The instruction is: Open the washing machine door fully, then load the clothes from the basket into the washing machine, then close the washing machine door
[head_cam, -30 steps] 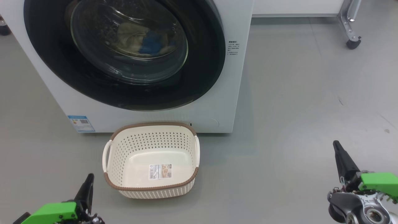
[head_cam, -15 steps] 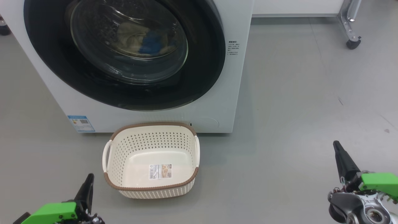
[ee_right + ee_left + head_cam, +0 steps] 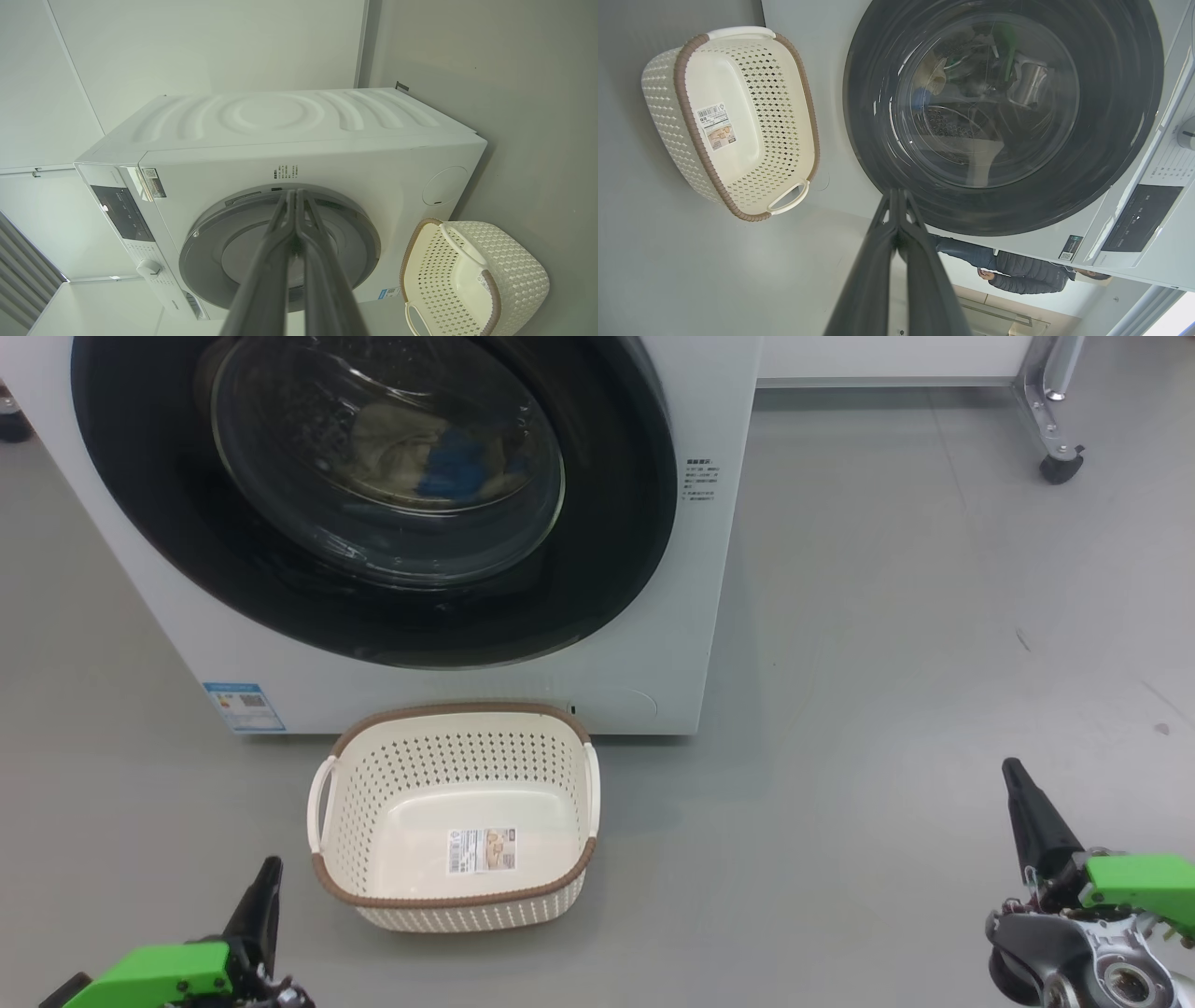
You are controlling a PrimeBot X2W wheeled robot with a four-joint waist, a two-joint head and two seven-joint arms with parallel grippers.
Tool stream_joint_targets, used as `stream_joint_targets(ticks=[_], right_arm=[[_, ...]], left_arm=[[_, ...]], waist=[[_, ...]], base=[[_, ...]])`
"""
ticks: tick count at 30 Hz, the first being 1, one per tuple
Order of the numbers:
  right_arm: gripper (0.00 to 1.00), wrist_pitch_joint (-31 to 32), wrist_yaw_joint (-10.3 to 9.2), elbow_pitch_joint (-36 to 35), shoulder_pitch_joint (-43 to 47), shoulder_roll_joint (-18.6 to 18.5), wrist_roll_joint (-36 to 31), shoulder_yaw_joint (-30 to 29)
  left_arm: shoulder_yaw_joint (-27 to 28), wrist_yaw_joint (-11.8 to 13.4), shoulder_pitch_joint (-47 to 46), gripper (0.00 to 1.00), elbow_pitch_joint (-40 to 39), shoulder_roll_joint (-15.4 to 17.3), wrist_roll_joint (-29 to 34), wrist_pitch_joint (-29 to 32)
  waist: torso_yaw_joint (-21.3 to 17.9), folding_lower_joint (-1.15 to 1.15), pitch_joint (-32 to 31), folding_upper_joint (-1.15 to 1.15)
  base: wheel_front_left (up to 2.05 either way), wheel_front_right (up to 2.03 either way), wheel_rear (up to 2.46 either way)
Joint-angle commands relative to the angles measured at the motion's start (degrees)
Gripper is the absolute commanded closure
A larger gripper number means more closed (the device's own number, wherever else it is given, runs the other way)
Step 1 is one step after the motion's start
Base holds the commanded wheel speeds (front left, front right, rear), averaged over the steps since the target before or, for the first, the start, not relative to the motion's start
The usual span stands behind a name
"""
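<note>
With the clothes (image 3: 420,453) behind the shut door (image 3: 373,616), the basket (image 3: 467,917) empty on the floor before it, and your left tool (image 3: 269,873) and right tool (image 3: 1013,775) pressed together on nothing, watch that door: if it hasn't clicked home, it may swing open.

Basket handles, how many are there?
2. The left handle and the right handle sit on opposite short ends of the basket. Both are in plain sight, so none seems hidden.
</note>
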Motion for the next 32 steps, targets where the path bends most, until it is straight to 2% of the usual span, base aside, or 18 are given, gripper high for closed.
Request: stream_joint_targets(ticks=[1,32], right_arm=[[1.00,0.5,-0.16,-1.8,-3.1,-0.7,-0.3,0.8],[1.00,0.8,-0.16,-1.8,-3.2,-0.5,-0.6,0.4]], left_arm=[[2.1,-0.4,-2.9,1.00,-2.1,0.5,-0.2,0.4],[2.1,-0.4,-2.9,1.00,-2.1,0.5,-0.2,0.4]], waist=[[0.0,0.00,0.0,0.00],[0.0,0.00,0.0,0.00]], base=[[0.00,0.00,0.00],[0.00,0.00,0.00]])
